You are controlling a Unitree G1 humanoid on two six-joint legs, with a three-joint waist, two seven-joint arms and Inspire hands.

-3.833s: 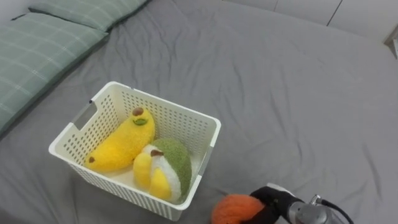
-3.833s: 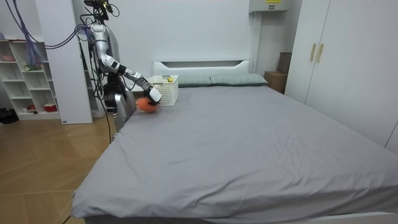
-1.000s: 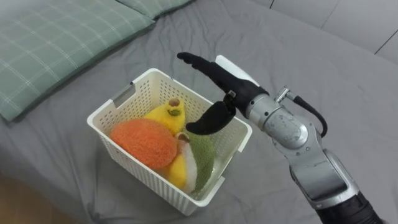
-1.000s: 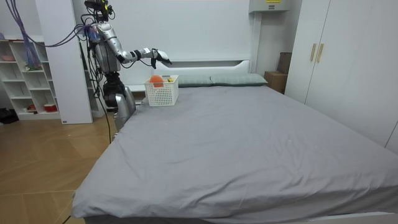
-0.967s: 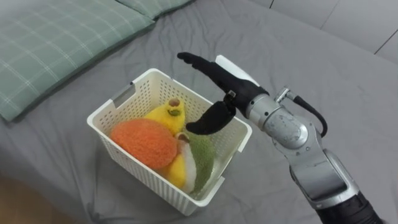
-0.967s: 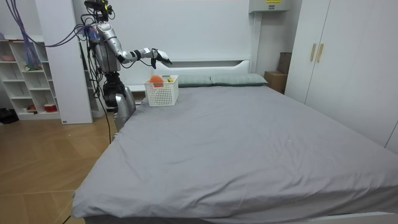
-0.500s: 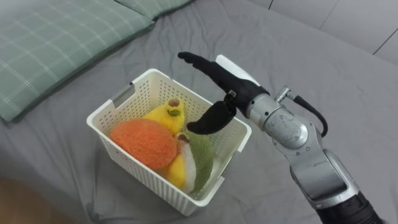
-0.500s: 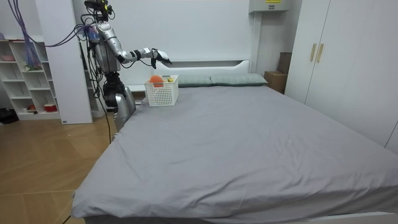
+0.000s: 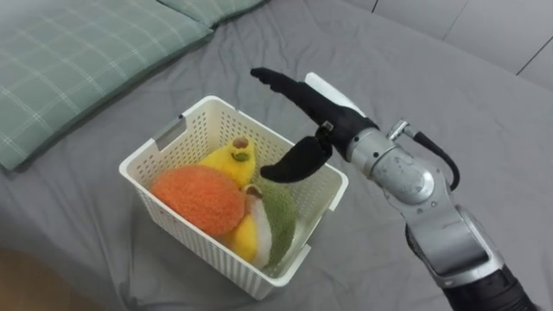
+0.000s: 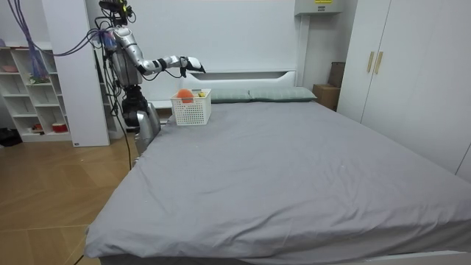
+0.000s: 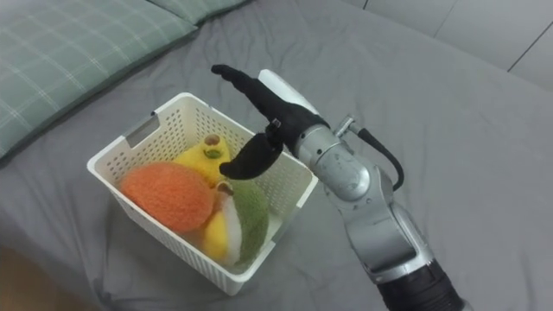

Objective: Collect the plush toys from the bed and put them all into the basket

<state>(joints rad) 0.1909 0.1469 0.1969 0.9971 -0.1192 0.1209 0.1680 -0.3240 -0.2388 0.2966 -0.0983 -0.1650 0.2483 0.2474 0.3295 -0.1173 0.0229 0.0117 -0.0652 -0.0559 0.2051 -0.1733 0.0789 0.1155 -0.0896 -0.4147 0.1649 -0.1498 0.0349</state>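
The orange plush ball (image 9: 199, 197), held low beside the basket nearly four seconds ago, now lies inside the white basket (image 9: 199, 249), and the robot's right hand (image 9: 333, 123) has risen clear of it. The hand is empty, its fingers stretched straight and its thumb hanging down. It hovers above the basket's far right rim without touching it. Against half a second ago, the hand has edged only slightly up and to the right.

Three toys lie in the one basket, all below the hand and towards the robot's left. The orange ball sits highest, in the near left part. One yellow banana plush (image 9: 229, 160) shows behind the ball, just under the thumb. One green-and-yellow plush (image 9: 278, 220) lies against the right wall, directly beneath the wrist and touching the ball. No toy shows on the grey sheet of the bed (image 9: 432, 86) around the hand.

Two green checked pillows lie well to the hand's left. The larger one (image 9: 78, 60) is nearer the robot, and the second (image 9: 216, 7) is beyond the fingertips.

In the room view the robot stands upright at the side of the bed near its head, on the room view's left. Its right arm reaches out level, with the hand (image 10: 193, 65) above the basket (image 10: 191, 110). One white shelf unit (image 10: 29, 88) stands behind the robot, and one wardrobe (image 10: 383, 66) is across the bed from the hand.
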